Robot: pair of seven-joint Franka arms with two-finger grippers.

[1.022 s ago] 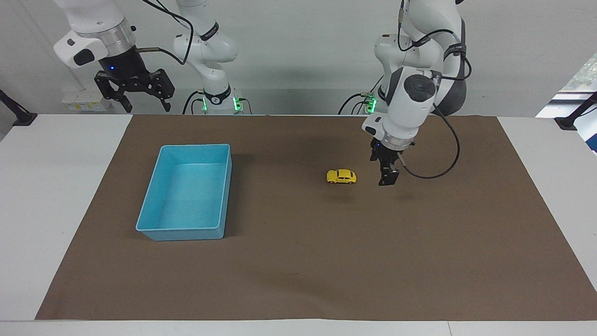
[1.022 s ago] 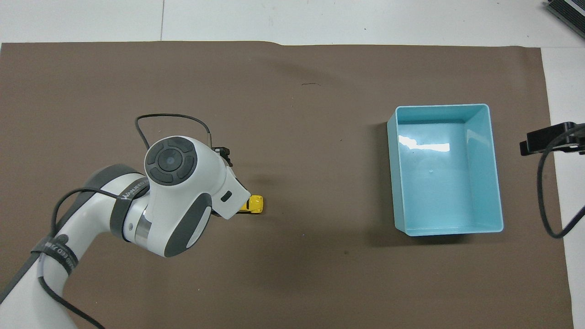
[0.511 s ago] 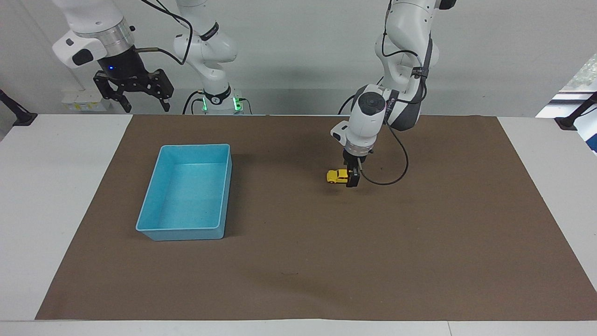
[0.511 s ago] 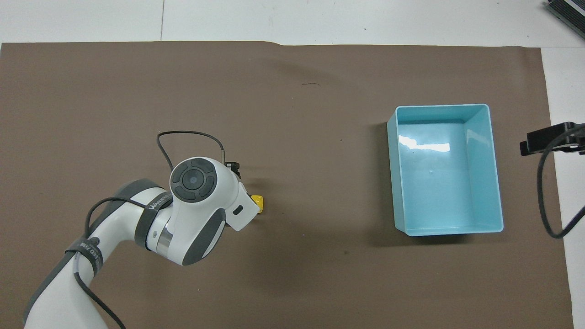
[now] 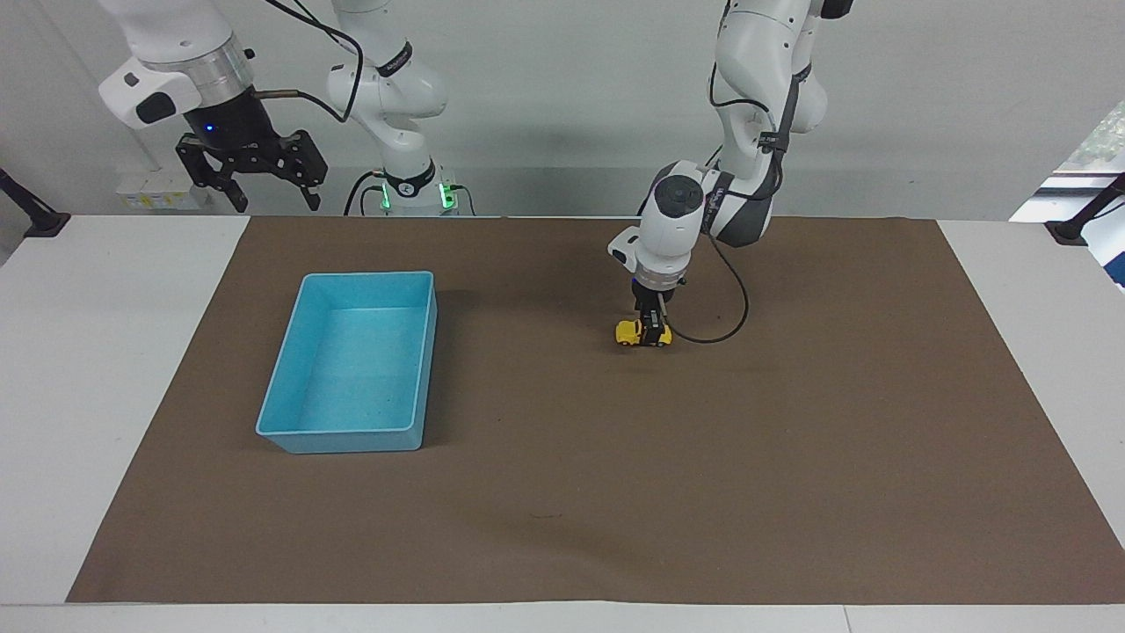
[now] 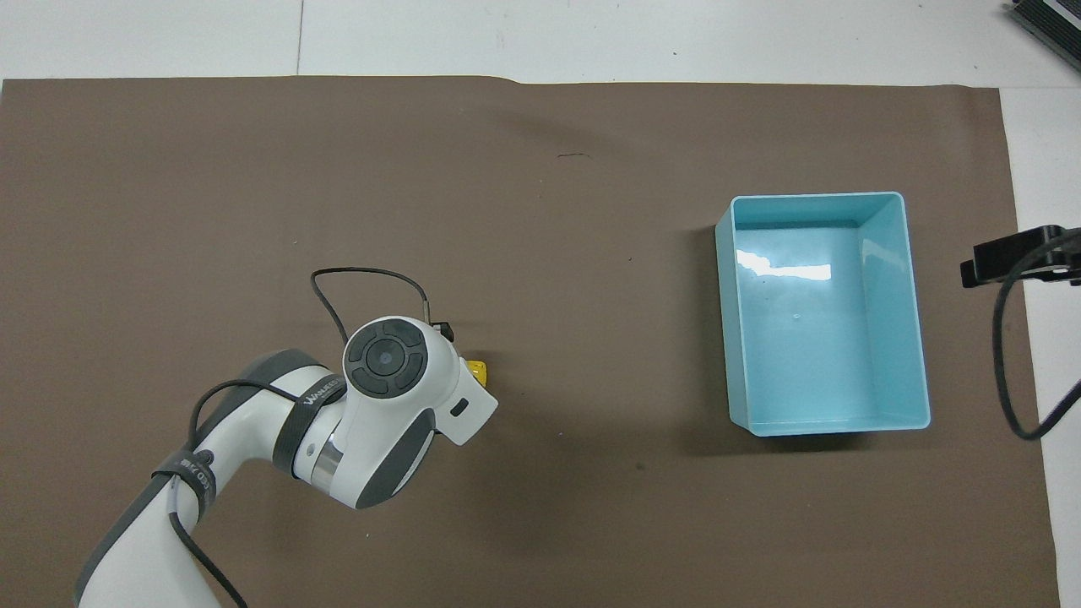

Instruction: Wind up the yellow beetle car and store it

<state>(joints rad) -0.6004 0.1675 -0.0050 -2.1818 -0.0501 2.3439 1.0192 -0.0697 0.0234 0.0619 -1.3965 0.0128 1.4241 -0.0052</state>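
**Facing view: left pincer down on the beetle car**

Facing view puts the brown mat [image 5: 791, 457] over most of the tabletop [image 5: 114, 352]. On it the blue bin [image 5: 356, 362] sits toward the right arm's end, at nine o'clock from the yellow beetle car [image 5: 629, 333], well apart. The right pincer [image 5: 250, 171] waits raised at the bin's eleven o'clock, fingers spread. The left pincer [image 5: 654, 336] stands on the car's rear half; whether it has clamped, I cannot tell. Grasped so far off-centre, the tiny car could pivot or squirt out when dragged backward for winding.
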